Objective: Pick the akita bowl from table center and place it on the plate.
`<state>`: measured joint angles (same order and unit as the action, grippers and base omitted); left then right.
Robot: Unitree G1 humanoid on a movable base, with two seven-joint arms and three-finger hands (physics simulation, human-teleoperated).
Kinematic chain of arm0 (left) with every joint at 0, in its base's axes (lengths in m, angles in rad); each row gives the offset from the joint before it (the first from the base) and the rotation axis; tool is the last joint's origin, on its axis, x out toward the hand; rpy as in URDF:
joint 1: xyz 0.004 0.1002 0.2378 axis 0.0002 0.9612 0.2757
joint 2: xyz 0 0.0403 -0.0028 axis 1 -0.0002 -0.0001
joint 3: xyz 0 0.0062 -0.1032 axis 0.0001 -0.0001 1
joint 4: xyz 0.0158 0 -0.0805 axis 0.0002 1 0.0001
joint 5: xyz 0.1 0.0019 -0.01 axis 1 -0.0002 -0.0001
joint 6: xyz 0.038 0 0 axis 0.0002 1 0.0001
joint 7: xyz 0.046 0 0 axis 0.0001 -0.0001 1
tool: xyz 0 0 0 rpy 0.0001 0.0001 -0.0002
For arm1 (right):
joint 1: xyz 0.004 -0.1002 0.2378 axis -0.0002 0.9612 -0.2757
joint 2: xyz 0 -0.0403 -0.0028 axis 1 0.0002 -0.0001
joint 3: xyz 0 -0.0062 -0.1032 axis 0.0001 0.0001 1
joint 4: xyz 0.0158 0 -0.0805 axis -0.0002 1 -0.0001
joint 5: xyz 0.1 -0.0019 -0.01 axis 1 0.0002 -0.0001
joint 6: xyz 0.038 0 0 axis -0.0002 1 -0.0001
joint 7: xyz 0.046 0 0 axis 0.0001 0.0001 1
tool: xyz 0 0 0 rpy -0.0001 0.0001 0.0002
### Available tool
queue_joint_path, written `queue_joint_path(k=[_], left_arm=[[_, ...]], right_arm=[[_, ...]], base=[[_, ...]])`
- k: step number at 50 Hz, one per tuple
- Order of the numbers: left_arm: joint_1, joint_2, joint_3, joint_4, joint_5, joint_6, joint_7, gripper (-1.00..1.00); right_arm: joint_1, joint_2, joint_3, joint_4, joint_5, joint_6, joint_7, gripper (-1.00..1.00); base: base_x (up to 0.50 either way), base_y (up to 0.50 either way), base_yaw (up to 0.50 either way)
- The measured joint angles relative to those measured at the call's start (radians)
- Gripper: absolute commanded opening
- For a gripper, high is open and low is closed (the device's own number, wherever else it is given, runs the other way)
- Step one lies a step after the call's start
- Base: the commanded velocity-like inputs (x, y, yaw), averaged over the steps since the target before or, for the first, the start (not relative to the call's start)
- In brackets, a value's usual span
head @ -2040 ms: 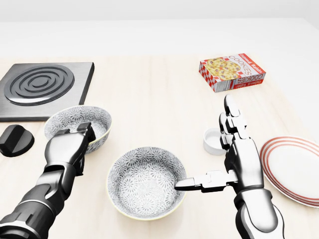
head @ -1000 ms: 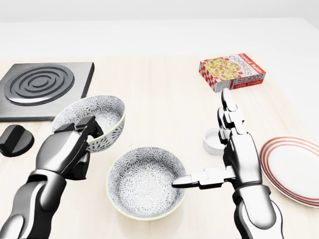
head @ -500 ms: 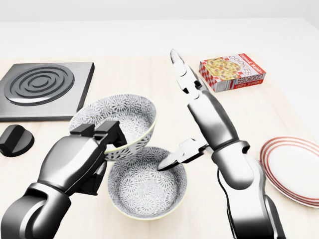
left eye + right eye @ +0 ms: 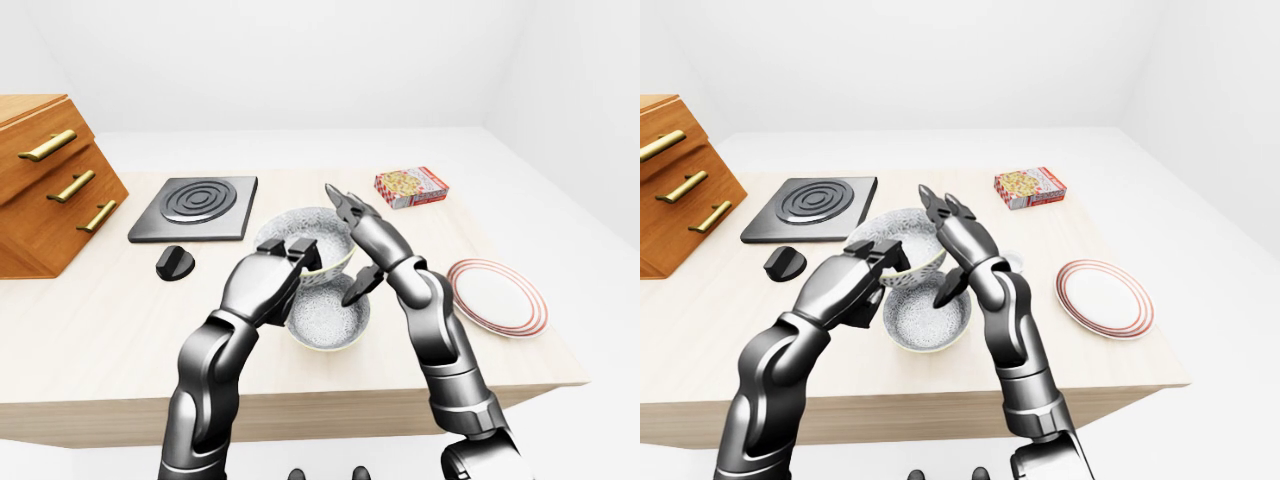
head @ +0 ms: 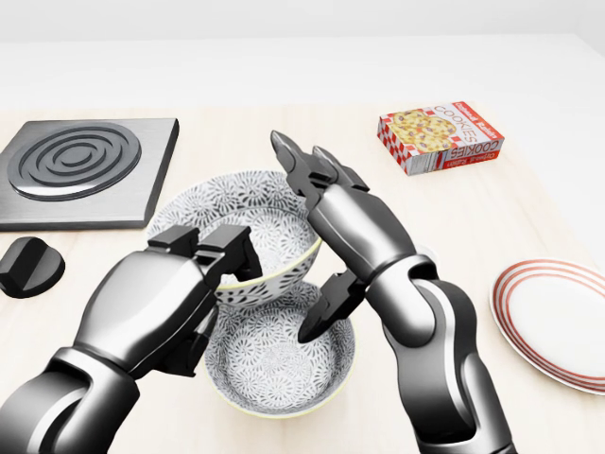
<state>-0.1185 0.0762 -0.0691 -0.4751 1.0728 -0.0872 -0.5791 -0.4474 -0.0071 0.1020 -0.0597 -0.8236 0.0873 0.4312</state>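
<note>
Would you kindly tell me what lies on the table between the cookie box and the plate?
Nothing. In the head view, the stretch of table between the cookie box and the plate is bare wood.

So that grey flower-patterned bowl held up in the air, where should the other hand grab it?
Probably the thin rim on the head view's right side, coming in from the right. The left hand pinches the left rim of the grey patterned bowl, and a matching second bowl sits close beneath, crowding the underside. The open right hand is nearest that free edge.
</note>
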Motion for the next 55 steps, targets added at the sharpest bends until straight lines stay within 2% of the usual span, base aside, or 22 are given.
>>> queue_joint_path(k=[6, 8, 9, 10, 11, 13, 14, 40, 41, 42, 43, 44, 55], left_arm=[[-0.006, -0.002, -0.001, -0.016, -0.001, 0.000, -0.019, -1.00], [-0.006, -0.002, -0.002, -0.019, 0.003, 0.000, -0.024, -1.00], [-0.006, -0.001, -0.002, -0.021, 0.003, 0.000, -0.030, -1.00], [-0.004, -0.001, -0.004, -0.022, 0.003, 0.000, -0.038, -1.00], [-0.001, 0.000, -0.004, -0.024, 0.003, 0.000, -0.042, -1.00], [0.000, 0.000, -0.006, -0.027, 0.005, 0.000, -0.047, -1.00], [-0.002, -0.001, -0.005, -0.028, 0.003, 0.000, -0.045, -1.00], [0.012, -0.005, -0.015, -0.051, 0.033, 0.000, -0.058, -1.00], [0.012, -0.005, -0.014, -0.051, 0.035, 0.000, -0.056, -0.82], [0.012, -0.005, -0.013, -0.052, 0.035, 0.000, -0.054, -0.25], [0.010, -0.005, -0.010, -0.054, 0.034, 0.000, -0.049, 0.62], [0.009, -0.005, -0.008, -0.054, 0.034, 0.000, -0.046, 1.00], [0.004, 0.000, 0.011, -0.039, 0.039, 0.000, -0.022, 1.00]], right_arm=[[0.001, 0.000, -0.003, 0.013, -0.031, 0.000, 0.007, 0.97], [0.002, -0.001, -0.004, 0.016, -0.041, 0.000, 0.008, 0.62], [0.001, -0.002, -0.005, 0.018, -0.048, 0.000, 0.005, 0.21], [0.000, -0.003, -0.009, 0.019, -0.059, 0.000, 0.000, 0.21], [0.000, -0.004, -0.012, 0.021, -0.067, 0.000, -0.003, -0.20], [0.000, -0.005, -0.012, 0.023, -0.075, -0.001, -0.004, -0.76], [0.000, -0.005, -0.011, 0.025, -0.075, 0.000, 0.000, -0.98], [0.010, 0.004, -0.016, 0.027, -0.148, 0.000, 0.023, -1.00], [0.011, 0.004, -0.016, 0.026, -0.148, 0.000, 0.023, -1.00], [0.012, 0.004, -0.016, 0.027, -0.153, 0.000, 0.023, -1.00], [0.014, 0.003, -0.015, 0.027, -0.157, 0.000, 0.024, -1.00], [0.017, 0.002, -0.014, 0.028, -0.158, 0.000, 0.024, -1.00], [0.030, 0.001, 0.001, 0.030, -0.177, 0.000, 0.038, -1.00]], base=[[0.00, 0.00, 0.00], [0.00, 0.00, 0.00], [0.00, 0.00, 0.00], [0.00, 0.00, 0.00], [0.00, 0.00, 0.00], [0.00, 0.00, 0.00], [0.00, 0.00, 0.00], [0.00, 0.00, 0.00], [0.00, 0.00, 0.00], [0.00, 0.00, 0.00], [0.00, 0.00, 0.00], [0.00, 0.00, 0.00], [0.00, 0.00, 0.00]])
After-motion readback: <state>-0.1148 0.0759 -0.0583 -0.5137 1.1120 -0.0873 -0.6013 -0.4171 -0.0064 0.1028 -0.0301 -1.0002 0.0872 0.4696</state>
